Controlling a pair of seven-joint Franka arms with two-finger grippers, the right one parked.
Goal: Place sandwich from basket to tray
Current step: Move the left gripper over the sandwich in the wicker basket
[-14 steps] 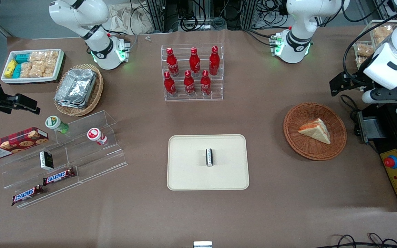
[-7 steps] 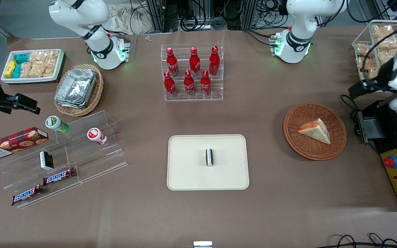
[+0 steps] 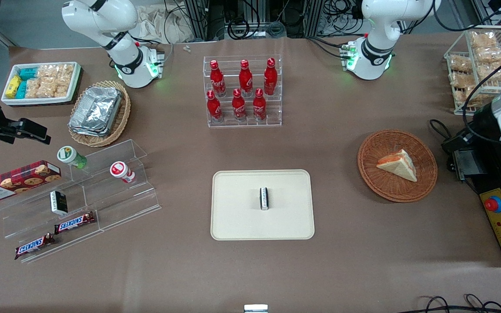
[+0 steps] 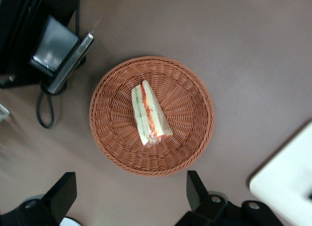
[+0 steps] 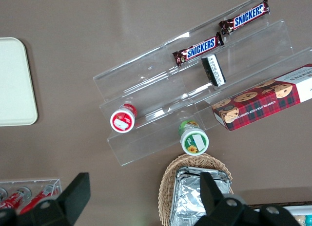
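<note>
- The small triangular white-bread sandwich point(image 4: 148, 114), with orange-red and green filling showing along its edge, is lying on its side near the middle of the round reddish-brown woven wicker basket point(image 4: 190, 89); nothing is touching it.
- The basket is sitting toward the working arm's end of the brown table; the sandwich point(image 3: 397, 164) and basket point(image 3: 374, 179) are showing plainly in the front view.
- The flat rectangular cream-beige tray point(image 3: 237, 221) with rounded corners is lying well apart from the basket, near the table's middle, and is carrying one small dark packet with a white label point(image 3: 264, 198) at its centre.
- The left arm's two-finger gripper point(image 4: 129, 197) is hanging high above the basket with its black fingers spread wide apart and holding nothing.
- Step in hand, by my reading: the approach, with no grasp made yet.
- The next move is calling for centring over the wedge, descending, and closing across the bread faces gently, since soft bread is likely to crush.
- The set-down is calling for bare tray surface beside the packet.
</note>
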